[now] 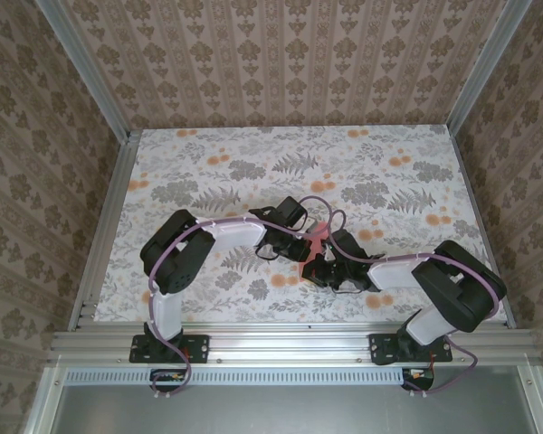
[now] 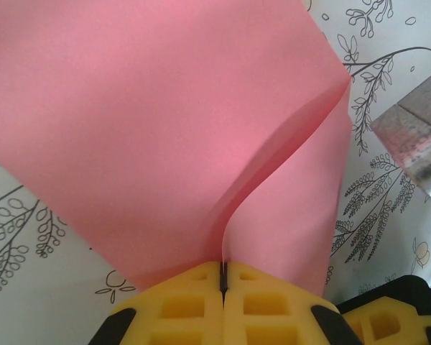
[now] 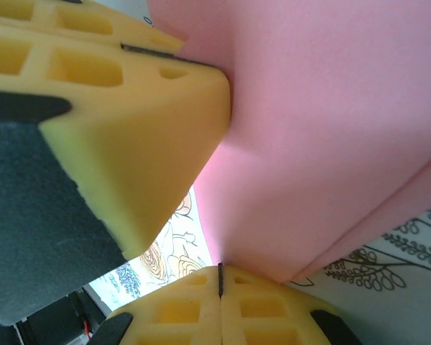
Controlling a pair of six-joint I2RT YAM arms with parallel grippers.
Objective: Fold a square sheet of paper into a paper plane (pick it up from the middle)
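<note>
The pink sheet of paper (image 1: 318, 237) lies at the two grippers on the middle of the table, bent and doubled into layers. I cannot tell whether it has a paper plane's dart shape. My left gripper (image 2: 223, 272) is shut on a thin edge of the paper (image 2: 158, 129), which fans up and away from the yellow fingers (image 2: 179, 309). My right gripper (image 3: 220, 273) is shut on a lower edge of the same paper (image 3: 330, 129). The left gripper's yellow fingers (image 3: 129, 122) sit close at the upper left in the right wrist view. From above, the left gripper (image 1: 300, 244) and right gripper (image 1: 322, 264) nearly touch.
The table (image 1: 389, 181) wears a floral cloth with orange flower prints. Aluminium rails (image 1: 290, 342) edge it, and patterned walls stand on three sides. A blurred grey bar (image 2: 409, 136) shows at the right of the left wrist view. The arms' cables (image 1: 330, 217) loop above the grippers.
</note>
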